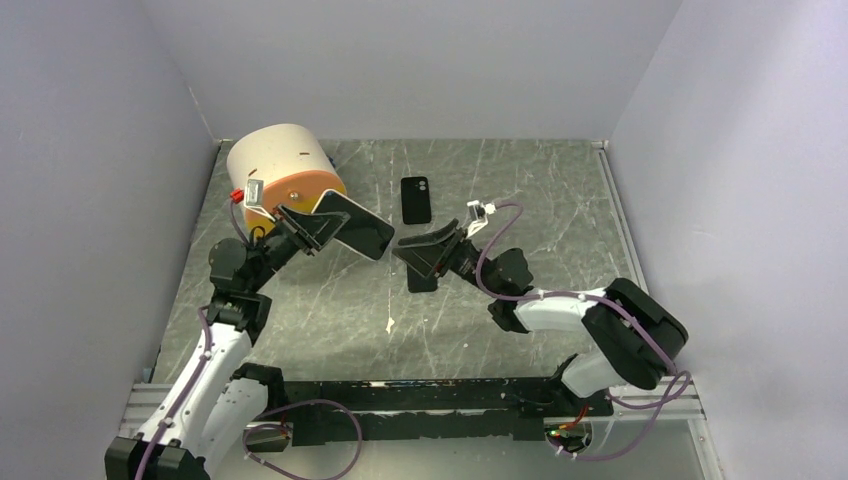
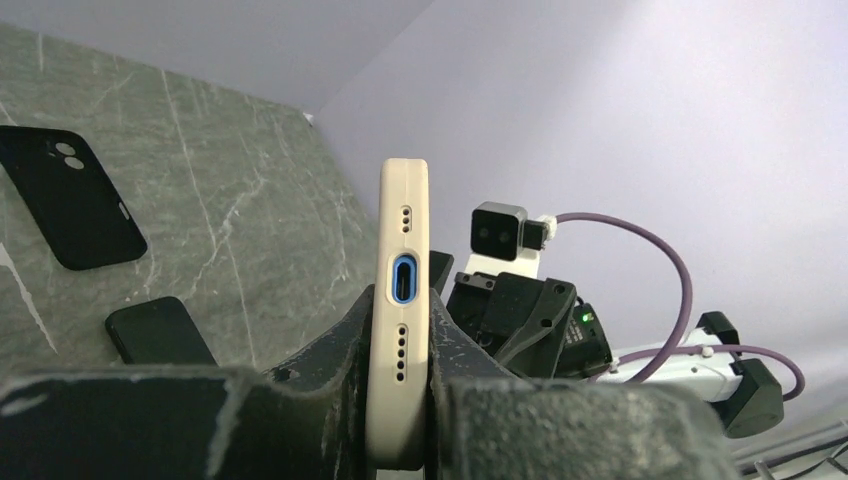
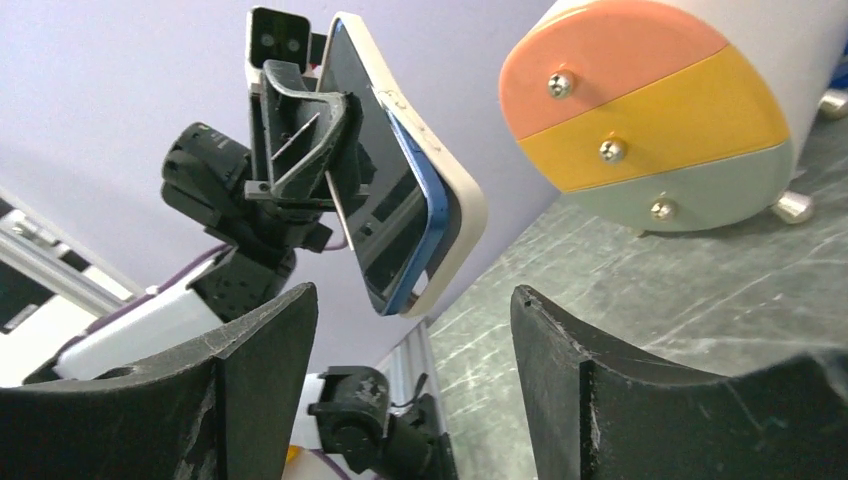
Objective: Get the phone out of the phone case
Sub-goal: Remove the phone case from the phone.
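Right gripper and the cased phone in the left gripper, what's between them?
Nothing: the right wrist view shows only open air between the right gripper and the cased phone.

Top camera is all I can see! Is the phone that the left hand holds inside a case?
Observer: Yes. The left wrist view shows a cream, soft-looking phone case wrapped around the blue-edged phone, and the left hand is clamped on both.
Operator: Is the right hand holding anything?
Observer: No. Its own camera shows the right hand open and empty, with its fingers apart and pointing at the cased phone's free end.
Operator: Is the case coming off?
Observer: I can't tell. From the right wrist, the blue edge shows along the cream rim on one side.
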Controlling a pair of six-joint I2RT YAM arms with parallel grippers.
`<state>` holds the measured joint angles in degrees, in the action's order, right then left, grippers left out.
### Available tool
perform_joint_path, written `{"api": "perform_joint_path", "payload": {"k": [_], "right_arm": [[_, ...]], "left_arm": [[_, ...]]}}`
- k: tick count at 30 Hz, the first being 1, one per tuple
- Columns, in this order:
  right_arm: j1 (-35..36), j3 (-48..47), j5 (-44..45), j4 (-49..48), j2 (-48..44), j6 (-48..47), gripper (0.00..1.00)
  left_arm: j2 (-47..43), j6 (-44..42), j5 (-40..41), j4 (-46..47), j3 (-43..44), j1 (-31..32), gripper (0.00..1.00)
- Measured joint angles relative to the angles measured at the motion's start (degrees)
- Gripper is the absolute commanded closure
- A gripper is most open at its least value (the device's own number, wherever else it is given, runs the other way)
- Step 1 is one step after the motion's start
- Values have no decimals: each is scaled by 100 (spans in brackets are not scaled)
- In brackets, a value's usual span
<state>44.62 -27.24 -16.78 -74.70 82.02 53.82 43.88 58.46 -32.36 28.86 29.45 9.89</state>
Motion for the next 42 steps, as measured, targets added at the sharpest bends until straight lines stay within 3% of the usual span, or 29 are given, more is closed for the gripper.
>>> {"api": "perform_joint_path", "payload": {"k": [6, 29, 42], "right_arm": [[33, -57, -195, -413, 247, 431, 39], [76, -382, -505, -728, 695, 824, 48], [85, -398, -461, -461, 367, 649, 46]], "left_arm": [[-9, 385, 227, 240, -289, 0, 98], [181, 1158, 402, 1137, -577, 7, 98], [-92, 1056, 557, 979, -592, 48, 97]]}}
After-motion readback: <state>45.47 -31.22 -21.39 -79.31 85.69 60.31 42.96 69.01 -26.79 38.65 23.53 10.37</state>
